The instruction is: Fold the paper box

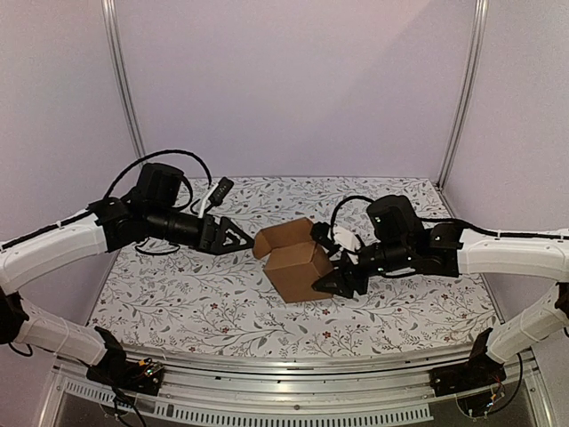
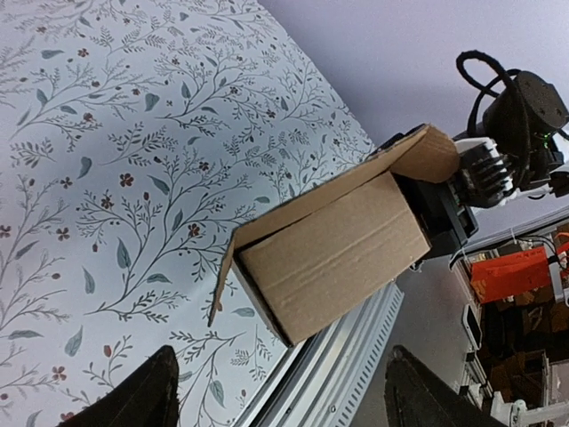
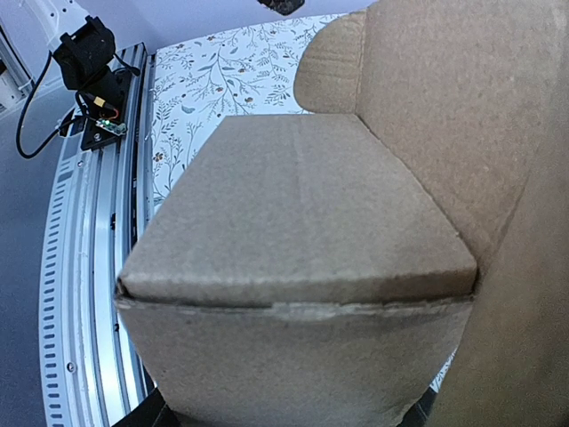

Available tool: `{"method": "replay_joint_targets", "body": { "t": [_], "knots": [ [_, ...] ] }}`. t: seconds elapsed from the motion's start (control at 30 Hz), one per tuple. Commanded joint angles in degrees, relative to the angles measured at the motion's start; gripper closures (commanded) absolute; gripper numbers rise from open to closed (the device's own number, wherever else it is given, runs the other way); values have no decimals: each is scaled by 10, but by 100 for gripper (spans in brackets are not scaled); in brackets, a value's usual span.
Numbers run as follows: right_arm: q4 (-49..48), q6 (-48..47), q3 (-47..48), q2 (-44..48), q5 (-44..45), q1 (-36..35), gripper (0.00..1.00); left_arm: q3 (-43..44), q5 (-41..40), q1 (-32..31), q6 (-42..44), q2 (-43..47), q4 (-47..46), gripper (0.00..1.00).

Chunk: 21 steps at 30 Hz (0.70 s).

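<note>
1. Top external view: the paper box (image 1: 298,267) is a near-finished cube at mid-tabletop (image 1: 178,294), with its lid flap (image 1: 283,234) standing open toward the left.
2. Right pincer (image 1: 342,283) is clamped on the box's right side, steadying it.
3. Left pincer (image 1: 247,236) hangs just beside the flap's tip, jaws wide, nothing held.
4. Light, thin cardboard, I reckon: stiff across panels, springy at creases, easily crushed. Best to take the flap near its free edge, gently.

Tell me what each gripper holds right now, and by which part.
The right gripper holds the paper box by its right side wall. The left gripper holds nothing: its jaws are open, just short of the raised lid flap.
</note>
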<state>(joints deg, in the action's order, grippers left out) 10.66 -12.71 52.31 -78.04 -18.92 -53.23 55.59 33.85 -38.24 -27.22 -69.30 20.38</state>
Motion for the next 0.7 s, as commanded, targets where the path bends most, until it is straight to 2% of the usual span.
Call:
{"method": "replay_joint_targets", "body": {
  "t": [0.0, 0.2, 0.5, 0.67],
  "knots": [
    [-52, -10, 10, -14, -11, 1, 63, 13, -62, -12, 14, -29, 16, 26],
    [-87, -13, -5, -14, 3, 1, 63, 29, -80, -18, 12, -72, 20, 40],
    [-86, -23, -5, -25, 1, -1, 63, 55, -91, -22, 19, -81, 18, 49],
    [-85, -25, -3, -30, -1, -3, 64, 63, -89, -23, 23, -82, 17, 57]
  ]
}}
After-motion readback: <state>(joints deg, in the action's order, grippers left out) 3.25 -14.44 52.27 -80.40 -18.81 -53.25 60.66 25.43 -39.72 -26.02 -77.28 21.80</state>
